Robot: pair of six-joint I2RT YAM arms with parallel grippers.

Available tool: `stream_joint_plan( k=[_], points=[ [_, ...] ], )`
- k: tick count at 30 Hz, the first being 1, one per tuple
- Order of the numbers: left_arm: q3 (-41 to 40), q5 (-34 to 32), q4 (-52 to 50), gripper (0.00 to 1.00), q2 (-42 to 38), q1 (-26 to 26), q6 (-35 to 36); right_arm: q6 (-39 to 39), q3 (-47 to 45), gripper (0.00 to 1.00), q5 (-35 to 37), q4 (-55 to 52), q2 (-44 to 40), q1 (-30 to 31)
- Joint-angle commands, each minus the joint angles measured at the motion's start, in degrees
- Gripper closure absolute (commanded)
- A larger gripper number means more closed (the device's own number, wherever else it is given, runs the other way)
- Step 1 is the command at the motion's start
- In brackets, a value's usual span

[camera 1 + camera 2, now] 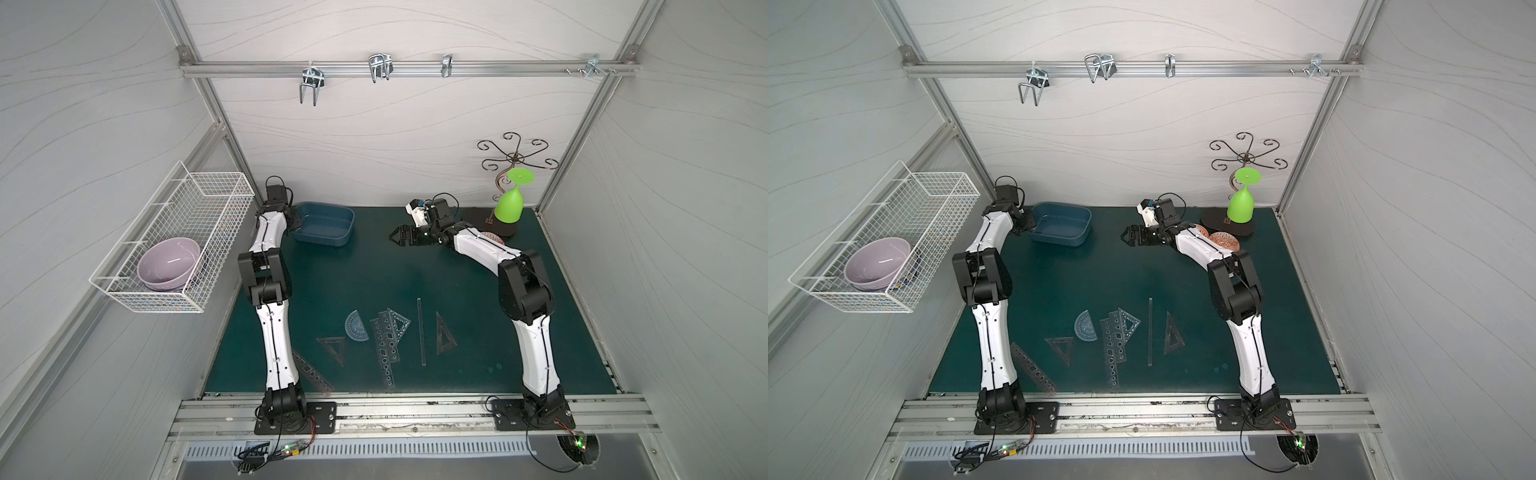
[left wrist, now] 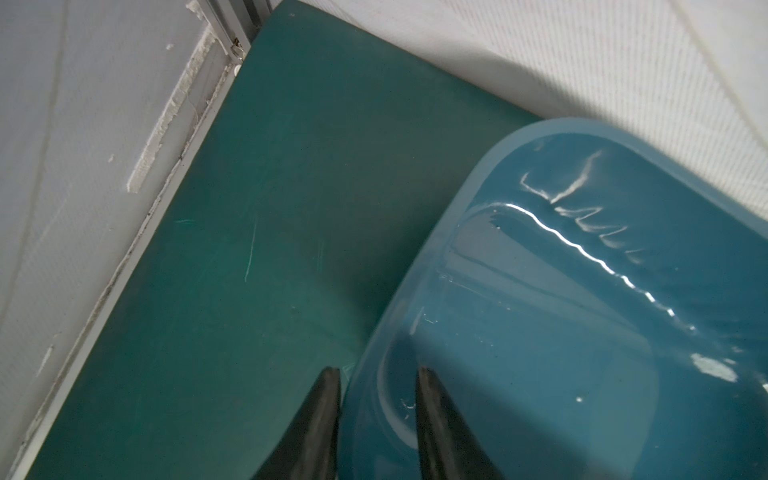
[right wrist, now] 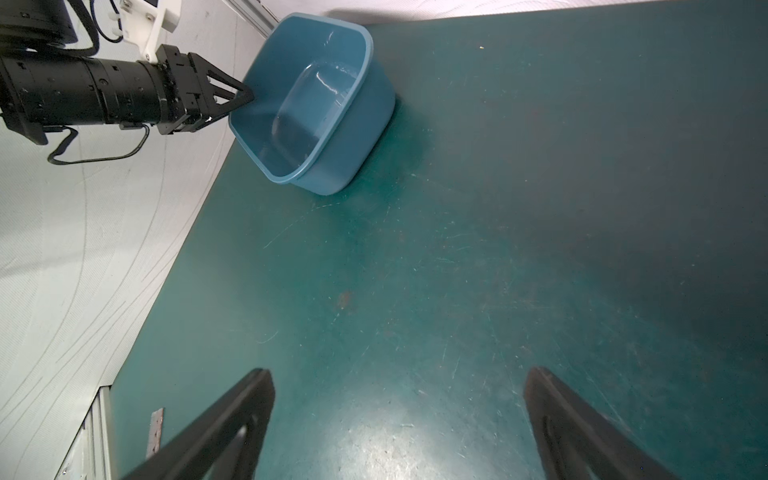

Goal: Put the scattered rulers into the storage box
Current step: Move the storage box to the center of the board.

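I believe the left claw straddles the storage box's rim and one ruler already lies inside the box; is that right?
Not quite: the storage box is empty, as the right wrist view shows. In a top view the rulers all lie on the green mat, towards the arms' bases. The left claw does straddle the box's rim.

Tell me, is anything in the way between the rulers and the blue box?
No, nothing that shows. Only bare green mat lies between the rulers and the storage box.
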Motion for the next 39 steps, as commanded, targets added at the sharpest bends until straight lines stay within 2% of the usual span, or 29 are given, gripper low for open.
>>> stream_joint_plan(
  k=[1, 10, 15, 19, 27, 32, 39],
  points=[
    [-1.3, 0.0, 0.0, 0.69, -3.6, -1.3, -0.2, 0.5, -0.6, 0.01, -0.6, 0.8, -2.9, -0.3],
    [-4.8, -0.8, -0.6, 0.86, -7.8, -7.0, 0.0, 1.3, -0.7, 0.01, -0.2, 1.3, -3.0, -0.2],
    [-7.5, -1.4, -2.0, 0.89, -11.0, -9.9, -1.4, 1.9, -0.5, 0.01, 1.6, 0.0, -3.3, -0.2],
    [-13.0, -1.4, -2.0, 0.92, -15.6, -11.8, -5.2, 5.4, -0.7, 0.01, 4.6, -2.5, -4.1, -1.2],
    [-29.5, -3.9, 0.6, 0.92, -25.3, -17.4, -11.7, 9.8, -7.0, 0.02, 9.1, -4.0, -9.2, -1.5],
    [-40.7, -5.5, 5.4, 0.89, -30.8, -20.1, -15.6, 11.7, -13.1, 0.02, 8.6, -2.6, -11.9, -1.3],
    [-48.8, -2.8, 8.6, 0.8, -35.5, -22.6, -19.6, 11.8, -17.3, 0.02, 8.5, -2.3, -14.0, 0.4]
  ],
)
